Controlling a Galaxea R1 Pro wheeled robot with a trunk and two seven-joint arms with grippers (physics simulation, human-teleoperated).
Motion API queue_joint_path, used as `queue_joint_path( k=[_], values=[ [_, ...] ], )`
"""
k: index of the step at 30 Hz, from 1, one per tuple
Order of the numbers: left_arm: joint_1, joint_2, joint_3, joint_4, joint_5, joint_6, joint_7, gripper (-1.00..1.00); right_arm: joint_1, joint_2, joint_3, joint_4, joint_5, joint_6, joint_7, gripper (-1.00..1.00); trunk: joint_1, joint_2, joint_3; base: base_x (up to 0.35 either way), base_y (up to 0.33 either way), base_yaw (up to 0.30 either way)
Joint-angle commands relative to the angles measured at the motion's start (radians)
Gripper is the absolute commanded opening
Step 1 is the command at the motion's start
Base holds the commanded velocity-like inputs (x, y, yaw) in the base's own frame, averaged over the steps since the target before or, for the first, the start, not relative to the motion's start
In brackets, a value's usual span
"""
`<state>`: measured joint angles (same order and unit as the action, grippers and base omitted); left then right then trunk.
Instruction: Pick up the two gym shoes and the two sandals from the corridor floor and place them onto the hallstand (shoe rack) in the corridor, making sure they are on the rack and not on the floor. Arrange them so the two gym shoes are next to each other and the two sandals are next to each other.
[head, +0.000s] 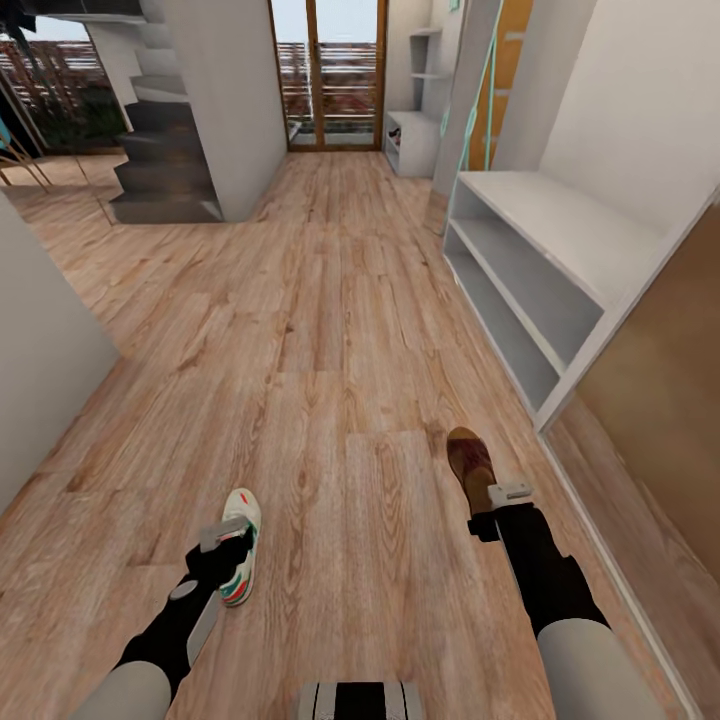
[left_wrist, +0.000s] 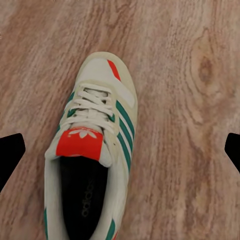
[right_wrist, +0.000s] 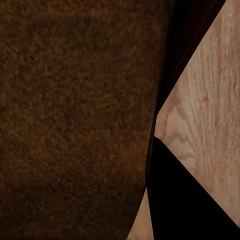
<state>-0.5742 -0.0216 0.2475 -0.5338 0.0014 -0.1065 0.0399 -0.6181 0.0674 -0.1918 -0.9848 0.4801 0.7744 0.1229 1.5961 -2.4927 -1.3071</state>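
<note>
The left gripper (left_wrist: 120, 150) hangs spread wide above a gym shoe (left_wrist: 92, 150) lying on the corridor floor (head: 330, 300); it looks light, with a soft upper, so the firmer heel collar seems the best hold. The right gripper (head: 490, 505) holds a sandal (head: 470, 462) up off the floor near the long shelf unit (head: 560, 240).

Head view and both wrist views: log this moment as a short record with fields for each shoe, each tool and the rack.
gym shoe: one white sneaker lying on the corridor floor, laces up
sandal: one reddish-brown sandal held above the floor near the long shelf unit
left tool: open, above the sneaker, fingertips either side
right tool: at the sandal's heel, holding the sandal
hallstand: far down the corridor by the glass doors
</note>
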Motion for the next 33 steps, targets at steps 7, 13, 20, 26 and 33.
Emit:
queue_joint_path(
  k=[7,13,20,26,33],
  values=[
    [0.022,0.003,0.001,-0.001,0.0,-0.02,0.0,1.0,0.0,0.0,0.0,0.0,-0.003,0.0,-0.003,-1.0,0.007,-0.009,-0.026,0.0,0.0,0.0],
    [0.031,0.003,0.001,-0.001,0.0,-0.045,0.0,1.0,0.0,0.0,0.0,0.0,-0.003,0.0,-0.003,-1.0,0.009,-0.01,-0.05,0.0,0.0,0.0],
    [0.033,0.003,0.001,-0.002,0.0,-0.063,0.0,1.0,0.0,0.0,0.0,0.0,-0.003,0.0,-0.003,-1.0,0.012,-0.012,-0.077,0.0,0.0,0.0],
    [0.034,0.004,0.0,-0.004,0.0,-0.07,0.0,1.0,0.0,0.0,0.002,0.0,-0.003,0.0,-0.003,-1.0,0.015,-0.013,-0.1,0.0,0.0,0.0],
    [0.038,0.004,-0.001,-0.002,-0.003,-0.104,0.0,1.0,0.0,0.001,0.003,0.0,-0.003,0.0,-0.003,-1.0,0.018,-0.015,-0.127,0.0,0.0,0.0]
  ],
)
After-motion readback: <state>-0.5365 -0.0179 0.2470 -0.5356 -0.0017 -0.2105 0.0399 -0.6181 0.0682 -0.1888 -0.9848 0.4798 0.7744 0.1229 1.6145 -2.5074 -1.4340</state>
